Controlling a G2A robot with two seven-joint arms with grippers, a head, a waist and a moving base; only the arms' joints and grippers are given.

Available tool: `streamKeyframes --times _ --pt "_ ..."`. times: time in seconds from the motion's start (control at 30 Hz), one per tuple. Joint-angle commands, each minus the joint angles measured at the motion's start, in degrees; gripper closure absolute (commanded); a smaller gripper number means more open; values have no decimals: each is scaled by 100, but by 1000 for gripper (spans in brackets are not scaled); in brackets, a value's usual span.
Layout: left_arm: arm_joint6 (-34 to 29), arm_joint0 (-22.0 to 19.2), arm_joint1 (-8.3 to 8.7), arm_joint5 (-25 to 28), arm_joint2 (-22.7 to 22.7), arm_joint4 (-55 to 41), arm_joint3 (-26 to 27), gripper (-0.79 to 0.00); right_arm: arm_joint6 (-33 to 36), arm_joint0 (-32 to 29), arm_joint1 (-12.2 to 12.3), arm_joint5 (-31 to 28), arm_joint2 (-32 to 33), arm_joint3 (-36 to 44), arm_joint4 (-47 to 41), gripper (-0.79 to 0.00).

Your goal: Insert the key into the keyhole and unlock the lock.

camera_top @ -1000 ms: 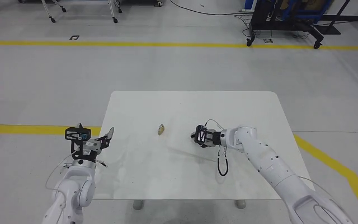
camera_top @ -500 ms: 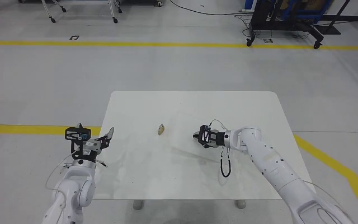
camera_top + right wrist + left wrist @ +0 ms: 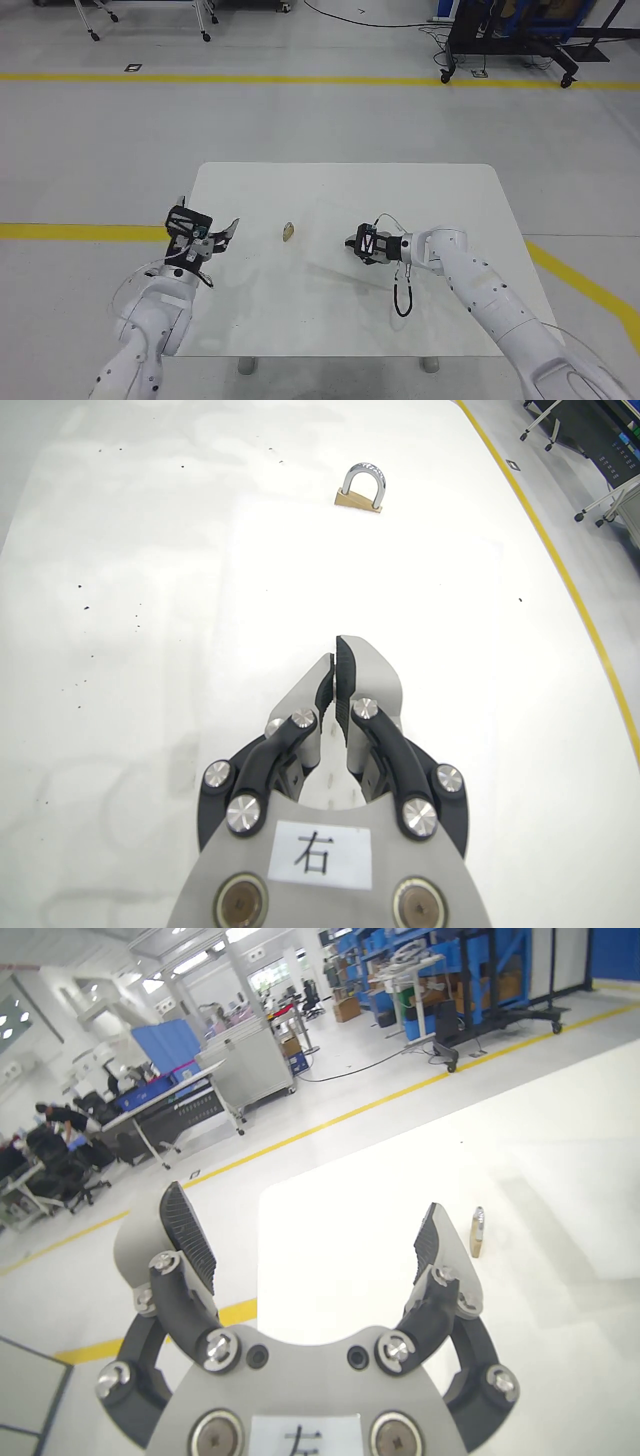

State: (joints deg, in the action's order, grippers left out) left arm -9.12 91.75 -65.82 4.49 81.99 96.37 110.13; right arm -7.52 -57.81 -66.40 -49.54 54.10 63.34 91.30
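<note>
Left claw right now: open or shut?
Open. The left claw has its pads wide apart, nothing between them; the padlock sits ahead on the table, untouched.

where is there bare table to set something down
Bare: the far strip of the table behind the padlock, and the near stretch in front of it between the two arms. Tighter along the middle, where the open left gripper, padlock and shut right gripper line up, apart from each other.
</note>
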Motion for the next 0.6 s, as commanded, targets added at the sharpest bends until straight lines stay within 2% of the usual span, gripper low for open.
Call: streamKeyframes --times 0.0,0.13,0.27,0.4,0.57 --pt "-178 -160 -11 102 -441 911 77 -785 0 0 0 0 0 0 0 0" --pt "-732 -677 -81 530 -1227 1662 -228 -785 0 0 0 0 0 0 0 0" --pt "-975 -1316 -223 758 -2010 1857 -881 -785 0 0 0 0 0 0 0 0" --pt "-1180 -1805 -399 580 -2670 2042 -1515 -785 0 0 0 0 0 0 0 0" --pt "-1250 -2207 -570 547 -3203 2190 -2076 -785 0 0 0 0 0 0 0 0"
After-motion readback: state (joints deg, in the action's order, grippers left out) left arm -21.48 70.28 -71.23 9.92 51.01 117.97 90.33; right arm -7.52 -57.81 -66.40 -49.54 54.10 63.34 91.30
